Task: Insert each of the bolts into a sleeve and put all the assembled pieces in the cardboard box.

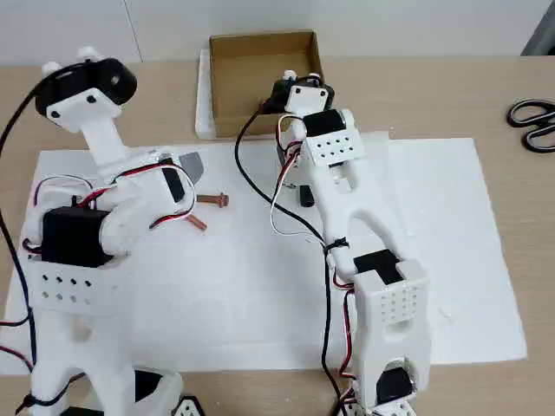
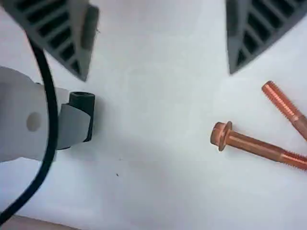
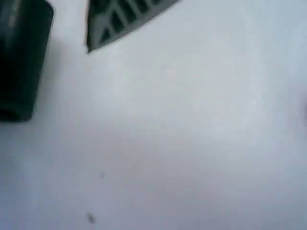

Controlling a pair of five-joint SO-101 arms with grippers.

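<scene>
Two copper bolts (image 1: 212, 199) (image 1: 198, 222) lie on the white sheet (image 1: 434, 260), left of centre. In the left wrist view they are the headed bolt (image 2: 254, 146) and a second bolt (image 2: 285, 108). My left gripper (image 2: 156, 72) hangs open above the sheet just beside them, holding nothing. A black sleeve (image 1: 305, 196) lies near the middle, also seen as the sleeve (image 2: 82, 115) and close up as the sleeve (image 3: 21, 57). My right gripper (image 1: 292, 178) sits low beside it, one grey finger (image 3: 124, 17) apart from the sleeve. The cardboard box (image 1: 227, 87) stands at the back.
A white foam strip (image 1: 204, 95) lies along the box's left side. Scissors (image 1: 533, 121) rest on the wooden table at the far right. Black and coloured cables (image 1: 260, 186) trail across the sheet between the arms.
</scene>
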